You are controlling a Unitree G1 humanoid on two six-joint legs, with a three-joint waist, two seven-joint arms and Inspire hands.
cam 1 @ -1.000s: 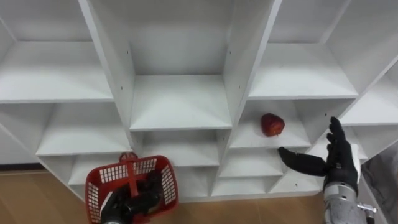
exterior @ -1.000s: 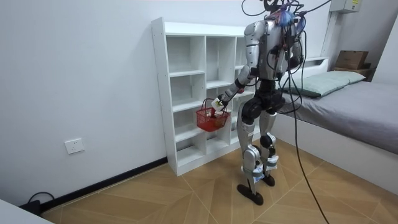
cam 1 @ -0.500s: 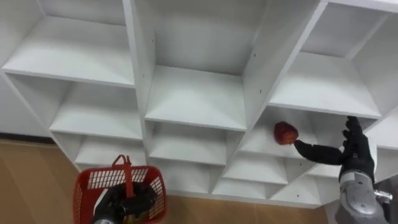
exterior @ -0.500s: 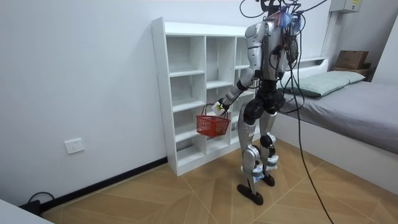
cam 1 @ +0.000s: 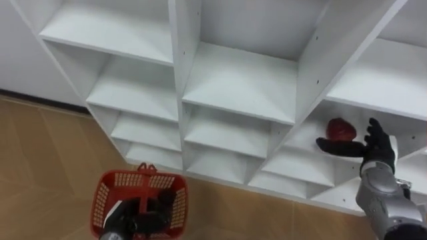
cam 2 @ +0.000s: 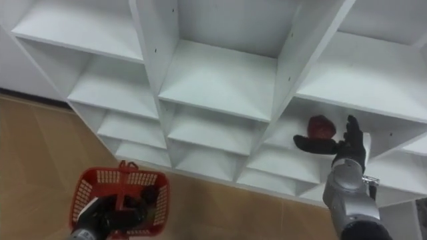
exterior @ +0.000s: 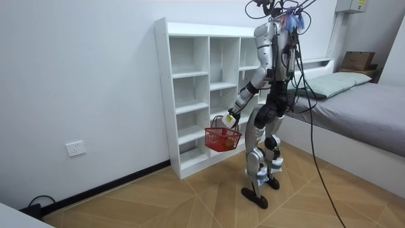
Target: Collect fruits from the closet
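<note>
You had the right hand (cam 1: pixel 375 143) reached into the closet (cam 1: pixel 240 87), in its right-hand column, with the fingers straight and spread and the thumb stretched out just under the red fruit (cam 1: pixel 340 129). Nothing was gripped yet. I judge the hand was splayed that way to leave room to close around the fruit, which sat on its closet shelf near the front edge, at or almost at the thumb tip; I could not tell whether they touched.

Your left hand (cam 1: pixel 137 219) was curled round the handle of the red basket (cam 1: pixel 105 193), which hung low in front of the closet's bottom shelves. Carried there, it stayed out of the reaching arm's way, ready to take the fruit. In the room view you stood upright facing the closet's right columns.
</note>
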